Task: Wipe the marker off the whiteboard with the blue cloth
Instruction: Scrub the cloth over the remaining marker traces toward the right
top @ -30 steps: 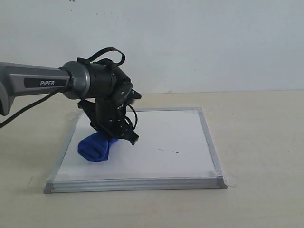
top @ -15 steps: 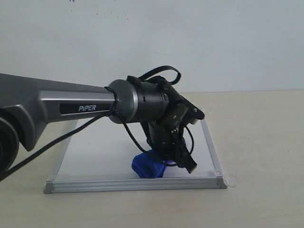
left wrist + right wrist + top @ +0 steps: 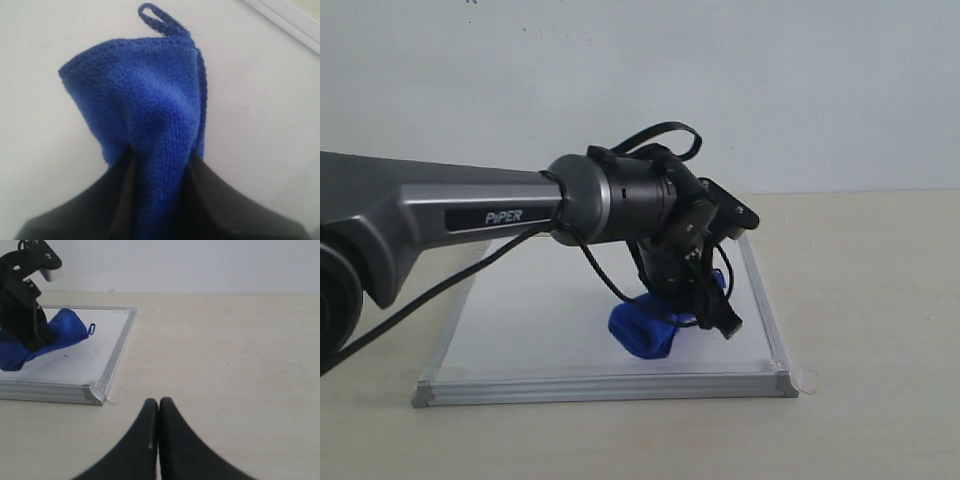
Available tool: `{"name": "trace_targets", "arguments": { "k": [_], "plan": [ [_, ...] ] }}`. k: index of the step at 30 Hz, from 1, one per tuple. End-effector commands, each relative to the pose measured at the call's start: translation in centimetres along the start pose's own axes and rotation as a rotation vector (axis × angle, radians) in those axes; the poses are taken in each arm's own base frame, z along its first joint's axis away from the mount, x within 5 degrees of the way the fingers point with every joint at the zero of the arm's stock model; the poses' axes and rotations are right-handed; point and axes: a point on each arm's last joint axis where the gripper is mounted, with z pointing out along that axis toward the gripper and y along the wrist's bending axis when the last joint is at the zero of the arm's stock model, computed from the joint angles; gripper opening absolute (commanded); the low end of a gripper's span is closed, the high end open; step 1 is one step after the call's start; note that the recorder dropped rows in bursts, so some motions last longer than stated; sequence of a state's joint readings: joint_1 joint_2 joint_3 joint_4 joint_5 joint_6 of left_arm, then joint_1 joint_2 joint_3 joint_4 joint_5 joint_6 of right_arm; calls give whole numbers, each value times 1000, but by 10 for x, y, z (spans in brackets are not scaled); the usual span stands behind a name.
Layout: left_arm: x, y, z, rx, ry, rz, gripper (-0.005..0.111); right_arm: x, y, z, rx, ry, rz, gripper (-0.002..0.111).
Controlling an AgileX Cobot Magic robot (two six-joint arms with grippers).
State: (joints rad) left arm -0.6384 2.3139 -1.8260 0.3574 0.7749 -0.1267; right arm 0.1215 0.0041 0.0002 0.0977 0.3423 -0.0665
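The whiteboard (image 3: 535, 325) lies flat on the table. My left gripper (image 3: 698, 315) reaches across to the board's right half, shut on the blue cloth (image 3: 642, 331), which presses on the white surface. The left wrist view shows the blue cloth (image 3: 145, 95) pinched between the black fingers (image 3: 122, 175), its small loop spread on the whiteboard (image 3: 260, 110). The marker line is hidden by arm and cloth in the exterior view. Only a tiny dark stroke (image 3: 66, 356) shows beside the blue cloth (image 3: 60, 332). My right gripper (image 3: 158, 403) is shut on nothing, over bare table off the whiteboard's corner (image 3: 95, 394).
The board sits on a beige tabletop (image 3: 870, 300) against a pale wall. Clear tape (image 3: 806, 378) sticks out at the board's near right corner. The left arm's grey link (image 3: 440, 215) stretches over the board's left half.
My left gripper carried the cloth from the board's left side across to the right, over the spot where the red line showed. In the last half second it shifted slightly away from the front edge.
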Motion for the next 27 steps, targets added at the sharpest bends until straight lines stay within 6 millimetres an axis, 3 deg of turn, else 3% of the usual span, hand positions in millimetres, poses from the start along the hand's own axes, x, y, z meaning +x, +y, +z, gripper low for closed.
{"name": "trace_targets", "arguments": {
  "k": [1, 5, 8, 19, 27],
  "plan": [
    [5, 45, 4, -77, 7, -86, 4, -1, 0, 0, 2, -13, 0, 0],
    [16, 77, 8, -174, 54, -176, 4, -1, 0, 0, 2, -13, 0, 0],
    [19, 83, 9, -178, 70, -195, 4, -1, 0, 0, 2, -13, 0, 0],
    [2, 51, 13, 37, -71, -234, 4, -1, 0, 0, 2, -13, 0, 0],
    [11, 41, 34, 55, -21, -227, 4, -1, 0, 0, 2, -13, 0, 0]
  ]
}}
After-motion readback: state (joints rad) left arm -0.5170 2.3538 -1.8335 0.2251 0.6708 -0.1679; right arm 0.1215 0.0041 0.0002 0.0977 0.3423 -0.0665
